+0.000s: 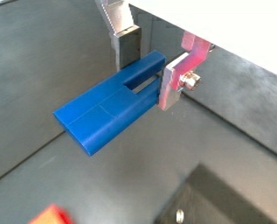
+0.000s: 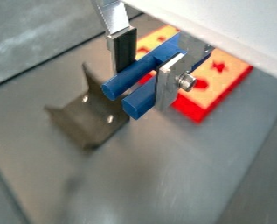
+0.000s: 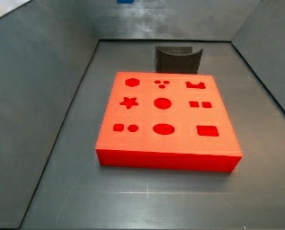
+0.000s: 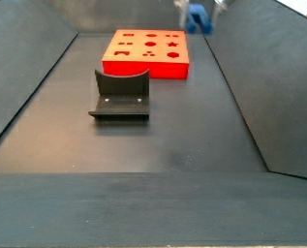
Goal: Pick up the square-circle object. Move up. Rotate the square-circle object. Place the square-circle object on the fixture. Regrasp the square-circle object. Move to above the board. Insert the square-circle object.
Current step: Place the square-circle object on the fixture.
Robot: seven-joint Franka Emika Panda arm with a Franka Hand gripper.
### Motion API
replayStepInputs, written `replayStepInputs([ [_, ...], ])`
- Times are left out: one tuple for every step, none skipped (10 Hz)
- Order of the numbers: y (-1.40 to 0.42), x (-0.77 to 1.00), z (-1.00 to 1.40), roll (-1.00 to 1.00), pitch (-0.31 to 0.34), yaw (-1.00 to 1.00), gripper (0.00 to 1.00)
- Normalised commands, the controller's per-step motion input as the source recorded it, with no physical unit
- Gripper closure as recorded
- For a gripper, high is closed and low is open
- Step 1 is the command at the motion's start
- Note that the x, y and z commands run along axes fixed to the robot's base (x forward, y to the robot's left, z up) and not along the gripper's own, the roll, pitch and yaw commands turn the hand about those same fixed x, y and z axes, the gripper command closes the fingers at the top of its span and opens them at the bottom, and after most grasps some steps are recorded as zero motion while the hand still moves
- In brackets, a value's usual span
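Dark grey bench floor lies beneath us. Our gripper (image 2: pixel 147 77) is closed on the square-circle object (image 2: pixel 141 83), held high above the fixture (image 2: pixel 88 121), with the board (image 2: pixel 204 74) beyond. We judge the grip sits near one end, so rotating could let the piece swing or slip.

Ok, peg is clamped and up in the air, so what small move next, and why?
Probably carry it toward the fixture and start turning it. The gripper is shut on the blue square-circle object, held off the floor, near the red board in a side view. The fixture's notch is empty, so nothing blocks setting it there.
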Motion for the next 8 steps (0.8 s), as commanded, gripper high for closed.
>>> replayStepInputs([
  [-0.73, 1.00, 0.23, 0.10, 0.152, 0.06, 1.00],
  [-0.65, 1.00, 0.21, 0.10, 0.147, 0.05, 1.00],
  [-0.56, 1.00, 0.19, 0.09, 0.153, 0.04, 1.00],
  [-0.53, 1.00, 0.17, 0.09, 0.152, 0.03, 1.00],
  [-0.44, 1.00, 0.14, 0.10, 0.150, 0.03, 1.00],
  [-0.38, 1.00, 0.12, 0.10, 0.152, 0.03, 1.00],
  [-0.32, 1.00, 0.11, 0.10, 0.152, 0.03, 1.00],
  [-0.27, 1.00, 0.09, 0.11, 0.155, 0.03, 1.00],
])
